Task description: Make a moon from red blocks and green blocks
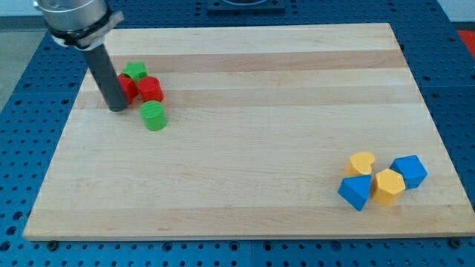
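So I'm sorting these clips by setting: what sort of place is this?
Probably a robotics lab bench: a wooden board lies on a blue perforated table, my tip sits left of the red block, and other small coloured blocks lie about.

Lighting's bright and even from above, so the pale wooden board (245,133) only has small soft shadows under stuff. No real glare. Picture's kinda low-res, edges slightly soft everywhere.

No text, label, brand, number or sign can be read anywhere in the camera view: the wooden board (245,133), the coloured blocks and the dark rod all show plain, unmarked surfaces.
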You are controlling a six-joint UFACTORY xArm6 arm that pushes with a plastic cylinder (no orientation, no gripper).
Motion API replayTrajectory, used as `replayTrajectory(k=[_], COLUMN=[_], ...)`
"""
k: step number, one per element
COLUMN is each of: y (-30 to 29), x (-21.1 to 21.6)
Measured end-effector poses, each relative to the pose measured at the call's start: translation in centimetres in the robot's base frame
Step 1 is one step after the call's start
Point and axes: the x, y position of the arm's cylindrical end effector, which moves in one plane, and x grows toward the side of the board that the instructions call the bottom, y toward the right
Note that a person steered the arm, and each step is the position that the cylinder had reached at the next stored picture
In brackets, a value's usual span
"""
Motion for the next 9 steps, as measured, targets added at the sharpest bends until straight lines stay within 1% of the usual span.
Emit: replayTrajectory(k=[1, 2, 3, 4, 5, 6, 7, 8, 9], y=[-3.5, -4.3, -1.5, 2.5, 4.9, 3.8, -0.3, -3.6, -3.4], x=[-0.1, -1.9, 1.1, 3.1, 1.3, -1.5, -2.4, -2.2, -0.3])
